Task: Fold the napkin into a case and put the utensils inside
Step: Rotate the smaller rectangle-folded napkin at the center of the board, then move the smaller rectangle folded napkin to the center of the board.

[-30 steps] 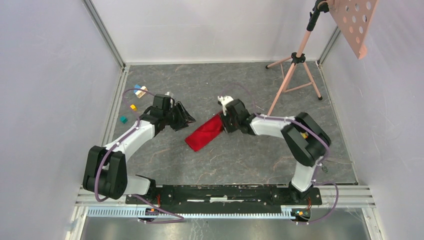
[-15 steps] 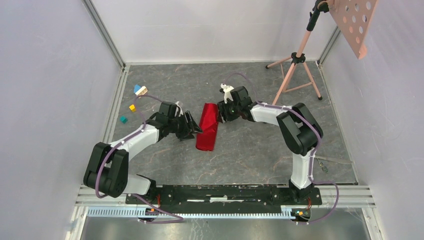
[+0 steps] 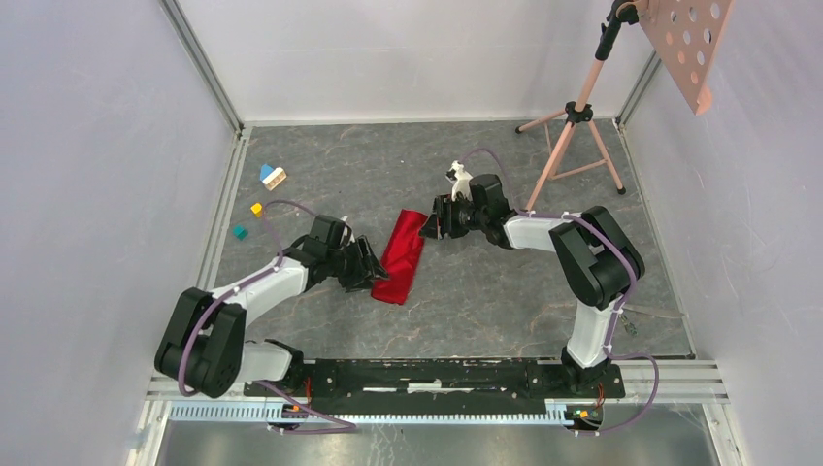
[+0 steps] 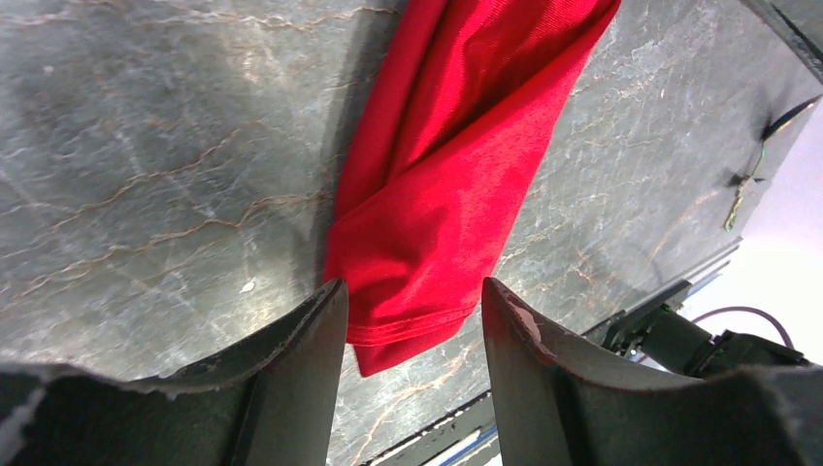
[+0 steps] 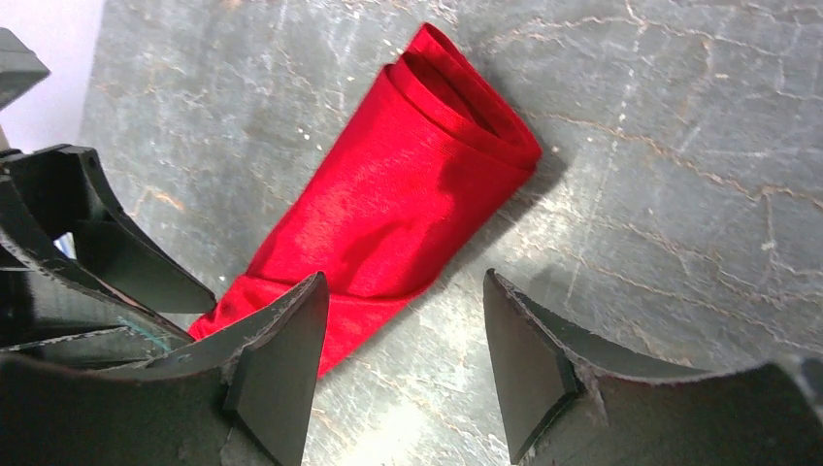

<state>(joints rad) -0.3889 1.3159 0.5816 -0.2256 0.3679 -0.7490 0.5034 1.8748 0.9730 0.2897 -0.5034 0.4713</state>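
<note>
Swung both arms within the last second: drew the left arm nearer its base, pulled the right arm back toward its own side, and turned the napkin (image 3: 400, 255) from a slant to almost straight away from the bases. Now lying as a long, narrow, folded-over red strip flat on the worktop (image 3: 485, 301), roughly midway between the arms, with open layered folds at the far end and a flatter hemmed near end. Released at the left claw (image 4: 410, 284): fingers spread to either side of the near end, pinching nothing. Released too at the right claw (image 5: 404, 276): spread wide, hovering just beside the far end, clear of the cloth.

Easy to spoil from here. Held by nothing, so liable to spring open or skew at the next nudge. Risk of dragging the folds apart by pinching a single layer. No utensils anywhere in view, so nothing yet to load.

Pale plain walls on three sides. Dark grey marbled worktop, smooth, probably slippery under thin cloth. Pink tripod stand (image 3: 573, 116) at far right, under a perforated panel (image 3: 684, 44). Small coloured blocks (image 3: 257, 208) far left, well apart from the napkin.
</note>
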